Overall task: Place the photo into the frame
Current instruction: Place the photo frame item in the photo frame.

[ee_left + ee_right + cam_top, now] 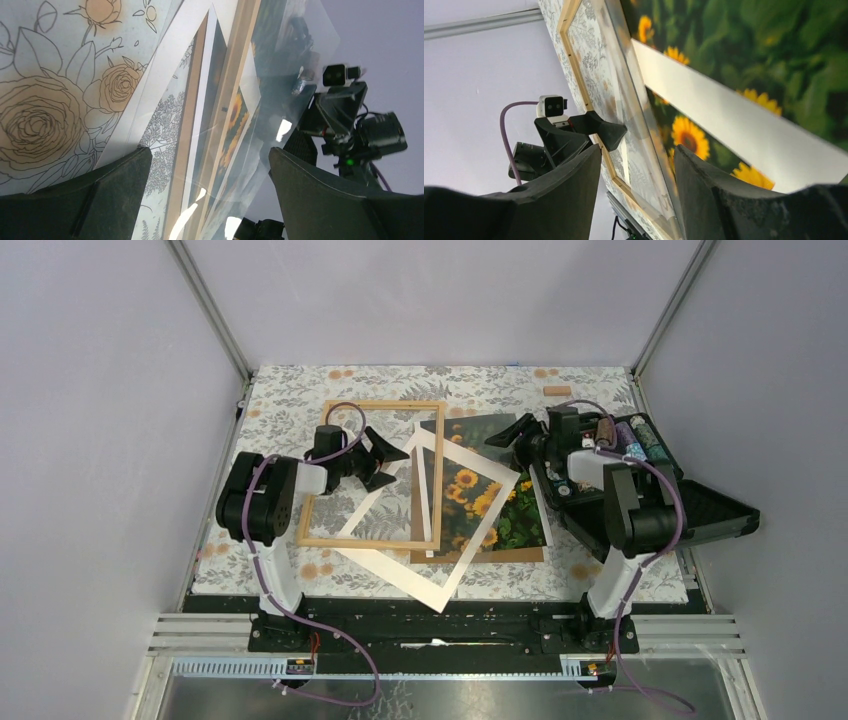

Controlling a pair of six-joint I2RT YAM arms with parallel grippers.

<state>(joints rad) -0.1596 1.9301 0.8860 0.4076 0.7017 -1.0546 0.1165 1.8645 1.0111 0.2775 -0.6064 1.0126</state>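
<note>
Nearest us, at the front edge of the bench [235, 565], sit the two arm bases [275, 625]. Just beyond them lies a white mat [390, 575], turned askew so that one corner points toward us. Its left part overlaps the right rail of the frame [360, 543] and its right part covers much of the photo [470, 485]. The frame lies flat on the flowered bench cover, left of centre, and through it we see mostly the cover's pattern. The photo lies mostly outside the frame, to its right, on a brown backing board [500, 555] whose near edge shows beneath it. Sunflowers show through the mat's opening.

Farther back, the left tool [398, 468] hangs over the frame's opening where the mat crosses it, fingers spread wide and gripping nothing. Its wrist view shows a clear sheet [285, 65] among the layered edges, but we cannot tell what it rests on. The right tool [505, 432] hovers over the photo's far right corner, fingers parted, released. To its right stands an open black case [710, 510]. By the far edge lies a small wooden block [557, 391].
</note>
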